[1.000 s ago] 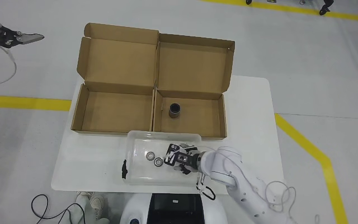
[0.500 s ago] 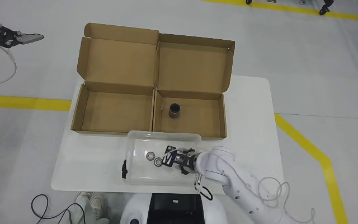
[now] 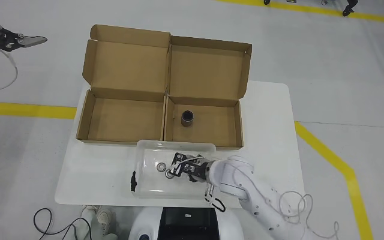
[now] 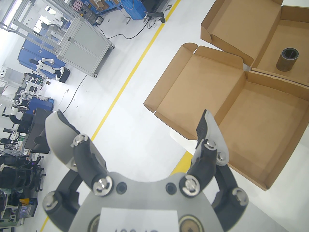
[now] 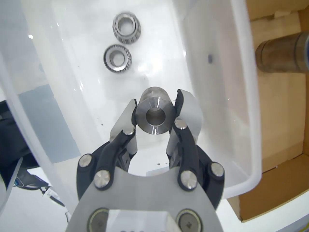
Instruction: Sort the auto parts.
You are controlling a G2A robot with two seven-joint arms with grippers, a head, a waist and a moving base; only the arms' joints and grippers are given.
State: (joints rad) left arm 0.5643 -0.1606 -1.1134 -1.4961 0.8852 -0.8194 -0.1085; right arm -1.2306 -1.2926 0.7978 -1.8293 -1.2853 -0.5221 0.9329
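From the top, you'll find the right gripper (image 3: 179, 165) inside the clear plastic bin (image 3: 174, 143) on the table's near side, beside a silver ring bearing (image 3: 161, 166). At the left wrist, the left gripper (image 4: 130, 121) hangs over the floor with its fingers wide apart. At the right wrist, the fingers clamp a silver steel sleeve (image 5: 154, 117) inside the bin (bored end facing the camera), its long axis running along the fingers.

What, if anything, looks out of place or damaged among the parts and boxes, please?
Nothing stands out. Two bearings lie flat in the clear bin, the right gripper squarely holds the metal sleeve, and the dark cylinder stands upright in its cardboard box.
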